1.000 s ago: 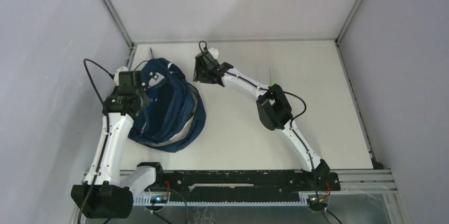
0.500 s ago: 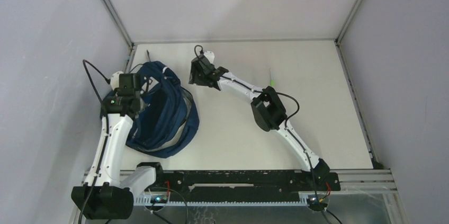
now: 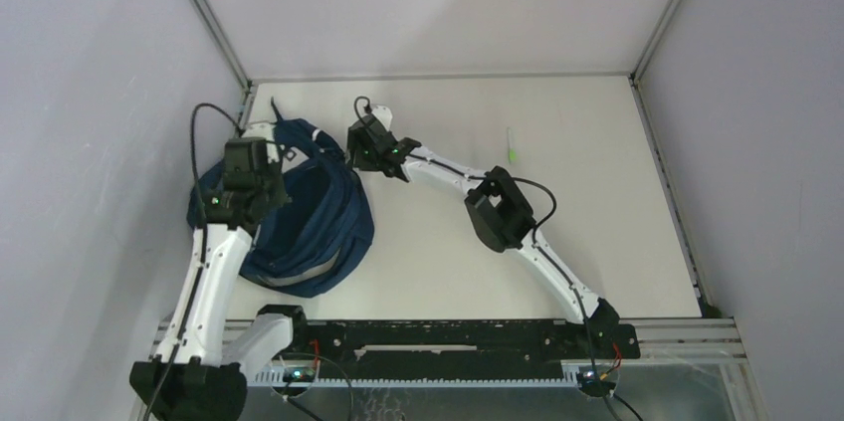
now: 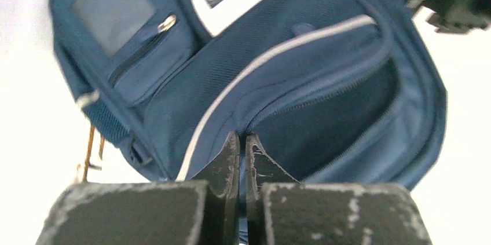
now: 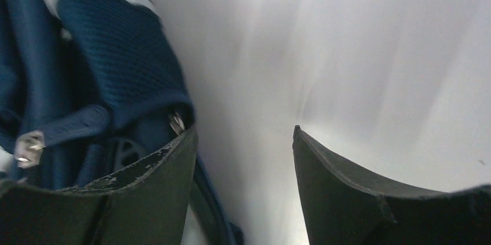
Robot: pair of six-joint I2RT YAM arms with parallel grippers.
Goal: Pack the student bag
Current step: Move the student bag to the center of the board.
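Note:
The student bag [image 3: 309, 217] is a navy-blue backpack lying crumpled at the table's left. In the left wrist view the bag [image 4: 324, 59] shows a pale stripe, a grey front patch and an open dark compartment. My left gripper [image 3: 255, 180] is over the bag's left part. Its fingers [image 4: 239, 136] are shut on a fold of blue fabric at the opening's rim. My right gripper [image 3: 360, 147] is open at the bag's far right edge. In its own view [image 5: 243, 132] the left finger lies against a strap and a zipper pull [image 5: 175, 122], and the right finger is over bare table.
A green pen [image 3: 511, 147] lies on the white table [image 3: 557, 242] to the right of the right arm. Two thin brown sticks [image 4: 91, 151] lie beside the bag's left side. Grey walls and metal frame posts close in the table on the left, back and right.
My right gripper has moved left up to the bag's edge. My left arm has shifted, and the bag has bunched up and slid a little leftward.

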